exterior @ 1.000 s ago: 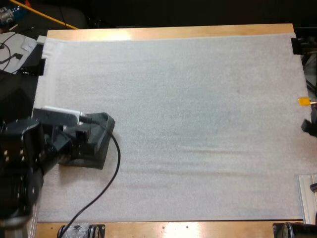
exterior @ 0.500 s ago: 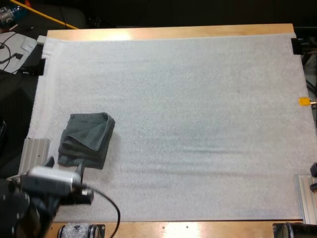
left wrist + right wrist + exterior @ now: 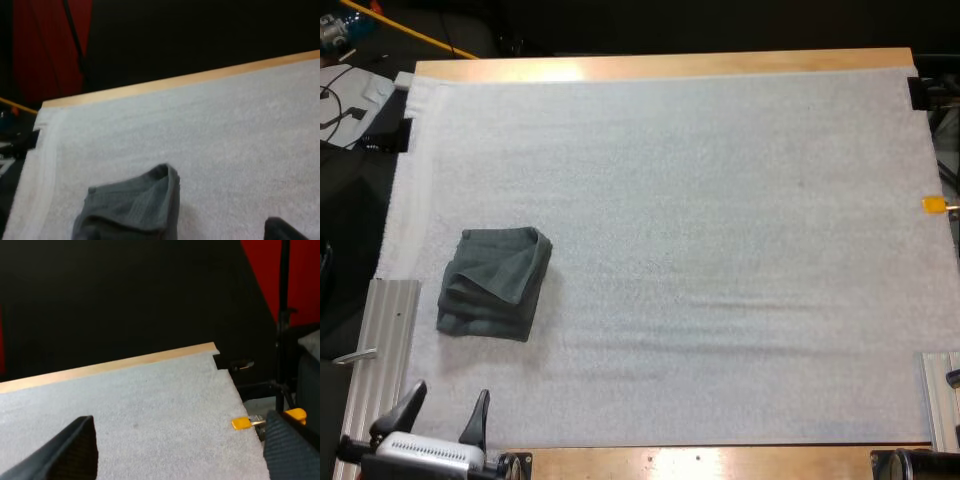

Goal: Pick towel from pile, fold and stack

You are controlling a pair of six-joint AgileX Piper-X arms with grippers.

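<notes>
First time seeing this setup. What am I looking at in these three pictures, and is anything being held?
This is a robot with two arms, each ending in a two-fingered gripper. One picture looks down over the table from behind the arms; the other two come from cameras on the wrists. A white mat covers the wooden table. On it lies one dark grey-green towel, roughly folded. The left gripper sits at the mat's near edge, fingers apart, clear of the towel. The right gripper is open too, off the mat. Nothing is held.
</notes>
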